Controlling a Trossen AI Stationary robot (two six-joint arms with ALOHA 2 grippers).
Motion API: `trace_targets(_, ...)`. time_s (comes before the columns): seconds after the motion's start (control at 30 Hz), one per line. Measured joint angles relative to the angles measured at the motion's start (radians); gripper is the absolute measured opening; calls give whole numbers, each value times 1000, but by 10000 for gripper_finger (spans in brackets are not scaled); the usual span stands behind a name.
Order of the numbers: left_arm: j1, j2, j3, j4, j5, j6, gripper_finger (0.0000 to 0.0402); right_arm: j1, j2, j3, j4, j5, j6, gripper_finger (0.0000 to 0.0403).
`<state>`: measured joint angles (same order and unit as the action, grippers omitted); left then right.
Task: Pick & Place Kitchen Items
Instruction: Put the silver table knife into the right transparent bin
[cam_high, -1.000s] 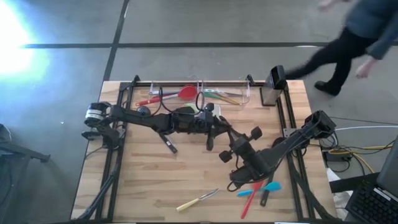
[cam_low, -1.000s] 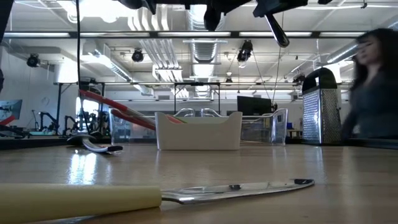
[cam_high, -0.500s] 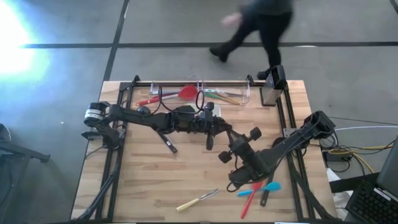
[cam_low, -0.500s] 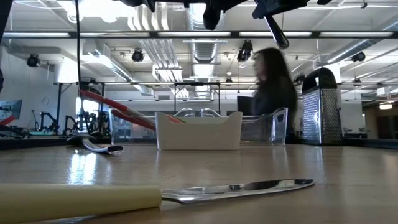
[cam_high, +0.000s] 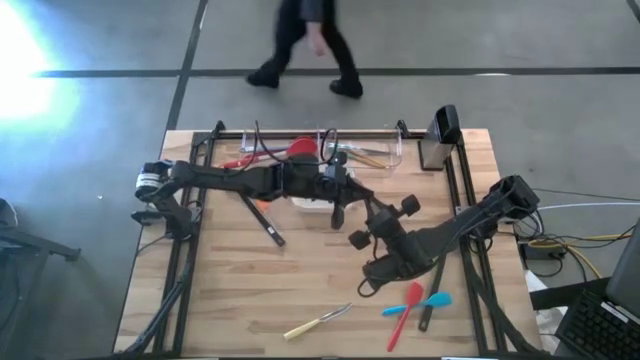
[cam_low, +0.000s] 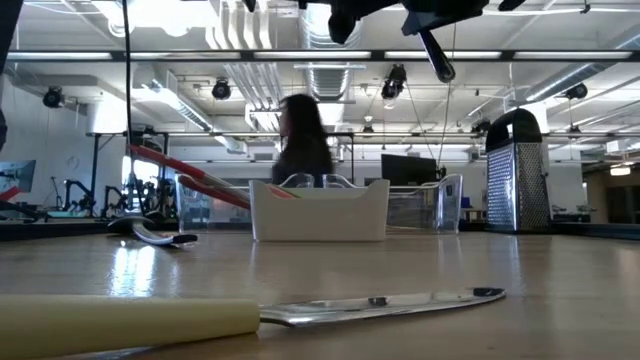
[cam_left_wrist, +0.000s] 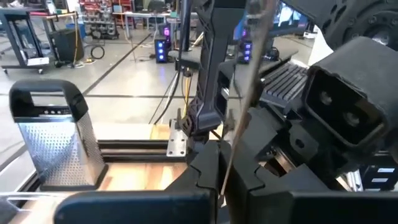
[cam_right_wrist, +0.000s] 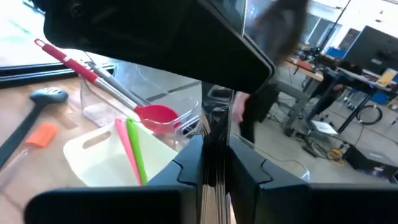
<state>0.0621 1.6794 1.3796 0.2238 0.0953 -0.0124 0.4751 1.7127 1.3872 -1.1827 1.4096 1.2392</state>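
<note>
Both arms have risen; left claw (cam_high: 337, 212) clamps thin utensil (cam_high: 336, 217).

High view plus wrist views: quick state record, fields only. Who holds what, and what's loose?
left gripper: over mid-table, jaws shut on the thin handle of a utensil
right gripper: next to the left one, jaws opening around a thin handle, apparently the same utensil
knife: flat near the front edge, untouched
red spatula, blue spatula: loose beside the right arm
clear bins: far edge, utensils inside
person: on the floor beyond the table
</note>
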Motion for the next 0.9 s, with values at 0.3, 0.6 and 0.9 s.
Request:
trace_targets(0.3, 42, 8, -10, -87, -22, 24, 6, -6, -45, 34, -2, -17, -92, 189)
trace_targets(0.6, 107, 3, -5, -289, -14, 77, 6, 47, -143, 32, -17, -153, -293, 245)
trace_targets(0.9, 117, 3, 154, -771, -8, 233, 6, 133, -268, -51, -8, -291, -316, 242)
